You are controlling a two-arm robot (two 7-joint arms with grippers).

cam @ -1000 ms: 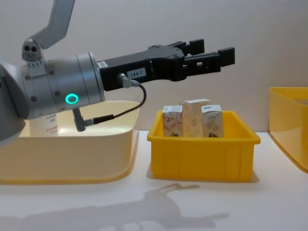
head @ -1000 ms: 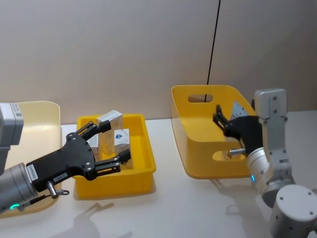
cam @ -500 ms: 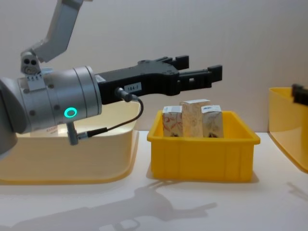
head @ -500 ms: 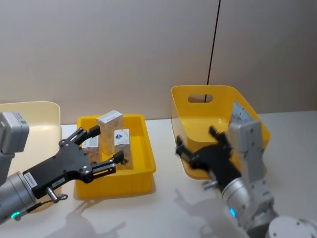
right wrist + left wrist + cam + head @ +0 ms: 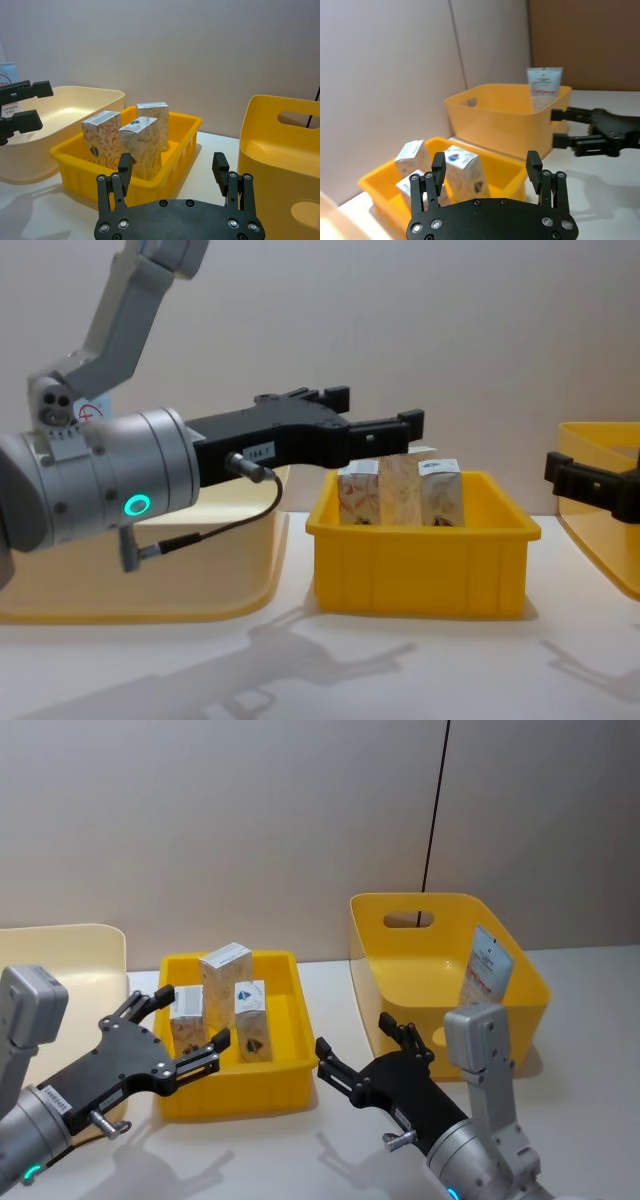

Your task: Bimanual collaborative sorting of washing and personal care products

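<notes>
finding three small white cartons (image 5: 225, 978) standing upright inside the low yellow tray (image 5: 240, 1098), long axes vertical, tops pointing up, with orange-brown scrollwork printed on plain card faces. spotting the light-blue squeeze tube (image 5: 487, 965) well to the right of the tray, propped in a tall yellow basket (image 5: 400, 970) with a handle slot. noting its long axis standing near vertical, wide flat end up, top tipping a little away from the tray.

hovering the left end effector (image 5: 190, 1018) over the tray's left edge, black fingers spread wide and gripping nothing. hovering the right end effector (image 5: 360, 1045) low off the tray's front right corner, fingers likewise apart and empty, pointing back toward the tray.

getting from the chest view the cartons side on, overlapping in a row above the tray's smooth moulded rim, with the left end effector's fingers just above their tops. getting from the head view the tallest carton set behind the other two. catching a rounded cream plastic bin (image 5: 60, 950) left of the tray, all on a pale surface (image 5: 590, 1020).
</notes>
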